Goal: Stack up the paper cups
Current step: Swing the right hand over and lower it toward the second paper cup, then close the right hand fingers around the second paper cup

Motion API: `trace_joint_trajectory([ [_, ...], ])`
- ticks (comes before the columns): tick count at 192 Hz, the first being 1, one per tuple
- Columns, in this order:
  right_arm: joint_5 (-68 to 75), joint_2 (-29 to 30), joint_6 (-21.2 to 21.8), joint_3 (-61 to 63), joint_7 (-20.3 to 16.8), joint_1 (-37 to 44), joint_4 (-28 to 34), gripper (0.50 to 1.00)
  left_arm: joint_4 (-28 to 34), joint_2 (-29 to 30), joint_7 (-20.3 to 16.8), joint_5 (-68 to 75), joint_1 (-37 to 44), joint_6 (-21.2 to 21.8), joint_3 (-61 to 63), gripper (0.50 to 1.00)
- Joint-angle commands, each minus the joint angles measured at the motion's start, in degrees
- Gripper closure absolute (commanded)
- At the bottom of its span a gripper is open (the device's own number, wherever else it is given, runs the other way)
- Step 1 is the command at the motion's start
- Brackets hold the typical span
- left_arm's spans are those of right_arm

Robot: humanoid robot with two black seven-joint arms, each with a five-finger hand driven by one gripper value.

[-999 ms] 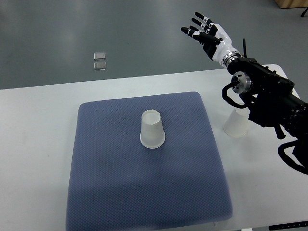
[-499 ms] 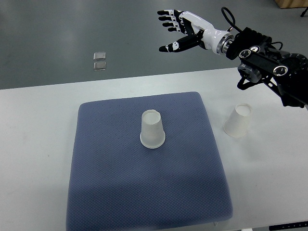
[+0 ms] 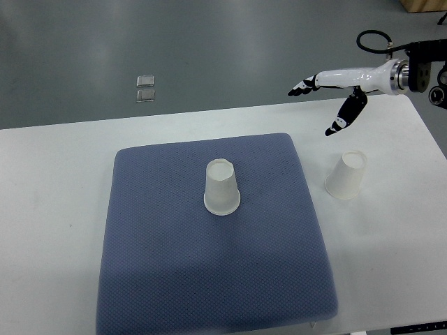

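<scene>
One white paper cup (image 3: 222, 188) stands upside down near the middle of the blue mat (image 3: 209, 279). A second white paper cup (image 3: 346, 175) stands upside down on the white table (image 3: 56, 181), just right of the mat. My right hand (image 3: 328, 98) hovers above the table's far edge, above and slightly behind the second cup, with its fingers spread and its thumb hanging down. It holds nothing. The left arm does not show.
Two small clear squares (image 3: 145, 88) lie on the grey floor beyond the table. The table's right edge runs well to the right of the second cup.
My right arm has swung back to the right and lowered; the hand has turned edge-on and now hangs over the second cup. Both cups stay where they were.
</scene>
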Motion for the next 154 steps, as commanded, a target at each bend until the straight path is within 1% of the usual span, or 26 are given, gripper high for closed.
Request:
trace_joint_trajectory([
  [1, -6.3, -1.8, 0.3, -1.8, 0.3, 0.1, 0.0, 0.574, 0.0, 0.0, 0.0, 0.0, 0.0, 0.0, 0.1, 0.500],
  [34, -10.7, -3.3, 0.2, -2.7, 0.4, -0.8, 0.0, 0.576, 0.0, 0.0, 0.0, -0.1, 0.0, 0.0, 0.0, 0.500],
  [70, -12.7, -3.2, -1.2, -8.4, 0.4, -1.5, 0.0, 0.576, 0.0, 0.0, 0.0, 0.0, 0.0, 0.0, 0.1, 0.500],
  [90, -12.7, -2.6, -2.0, -10.3, 0.4, -1.8, 0.0, 0.576, 0.0, 0.0, 0.0, -0.1, 0.0, 0.0, 0.1, 0.500],
  [154, -12.0, 0.1, -5.9, -9.8, 0.0, -5.0, -0.2, 0.579, 0.0, 0.0, 0.0, -0.1, 0.0, 0.0, 0.0, 0.500],
])
